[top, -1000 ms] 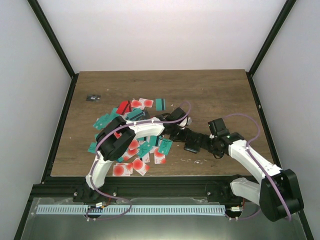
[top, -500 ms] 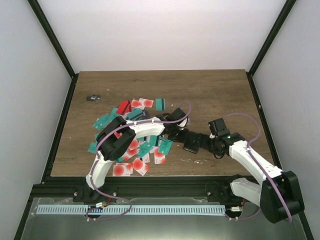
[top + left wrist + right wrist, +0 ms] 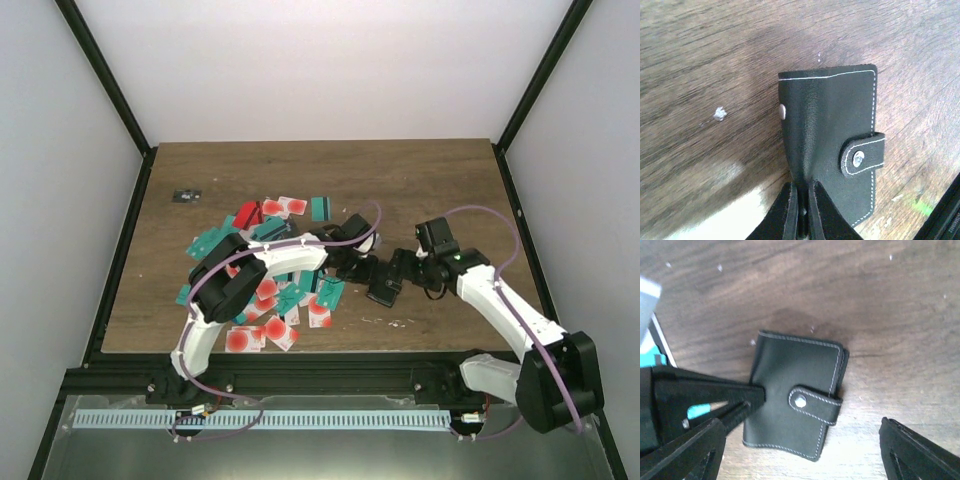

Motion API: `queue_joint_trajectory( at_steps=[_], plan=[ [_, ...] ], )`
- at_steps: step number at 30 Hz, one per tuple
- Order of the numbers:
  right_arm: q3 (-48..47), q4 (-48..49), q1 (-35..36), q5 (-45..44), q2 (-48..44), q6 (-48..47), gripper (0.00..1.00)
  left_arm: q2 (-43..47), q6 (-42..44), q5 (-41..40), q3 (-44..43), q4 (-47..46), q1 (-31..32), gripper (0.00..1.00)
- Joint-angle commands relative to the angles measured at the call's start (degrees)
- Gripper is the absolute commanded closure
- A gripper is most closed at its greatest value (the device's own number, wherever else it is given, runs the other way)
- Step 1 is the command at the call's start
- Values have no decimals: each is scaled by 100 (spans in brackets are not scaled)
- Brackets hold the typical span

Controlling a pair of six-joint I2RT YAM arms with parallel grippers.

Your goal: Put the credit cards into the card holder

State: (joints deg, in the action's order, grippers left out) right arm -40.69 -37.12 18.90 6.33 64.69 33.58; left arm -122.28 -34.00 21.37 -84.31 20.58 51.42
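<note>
Two arms: both lean in over the middle of the table (image 3: 440, 180), and their tips meet just right of the card heap.
Card holder: the card holder (image 3: 381, 294) lies flat on bare wood between the two grippers. It's folded closed, black with white stitching, and sits towards the near side of the table.
Snap tab: the snap tab (image 3: 863, 155) wraps round one long edge and looks pressed down, with its little silver stud showing. A second silver stud peeks out on the opposite side in the left wrist view.
Left gripper: the left gripper (image 3: 802, 189) is pinched right down on the holder. Both fingers are squeezed together on one edge, with pretty much no gap between them. From the right wrist camera you can see those same fingers (image 3: 735, 400) coming in from the left and biting the holder's side.
Right gripper: the right gripper (image 3: 800, 427) is spread wide and has nothing in it. It hangs above the holder with one finger out past each side, and as far as I can tell neither one touches it.
Credit cards: the credit cards (image 3: 265, 290) are in a loose, overlapping heap left of the holder, partly under the left arm. They're teal, red, and white with a red circle. None are in the holder, since it's shut.
Extra bit: a small dark object (image 3: 186, 196) sits on its own near the far left corner, well apart from everything else.
</note>
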Motion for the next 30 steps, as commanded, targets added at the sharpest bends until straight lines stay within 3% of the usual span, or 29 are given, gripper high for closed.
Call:
queue_joint_trajectory(
  at_steps=[1, 11, 17, 30],
  plan=[
    [-584, -262, -20, -69, 307, -181, 15, 379, 95, -257, -298, 538, 23, 96],
    [-1125, -519, 21, 225, 978, 281, 19, 836, 374, -426, -938, 1364, 20, 96],
    [-919, -432, 26, 473, 971, 590, 26, 1037, 544, -537, -1002, 1625, 4, 96],
    [-370, -289, 27, 497, 771, 988, 29, 1241, 746, -359, -1138, 1706, 1, 96]
  ],
)
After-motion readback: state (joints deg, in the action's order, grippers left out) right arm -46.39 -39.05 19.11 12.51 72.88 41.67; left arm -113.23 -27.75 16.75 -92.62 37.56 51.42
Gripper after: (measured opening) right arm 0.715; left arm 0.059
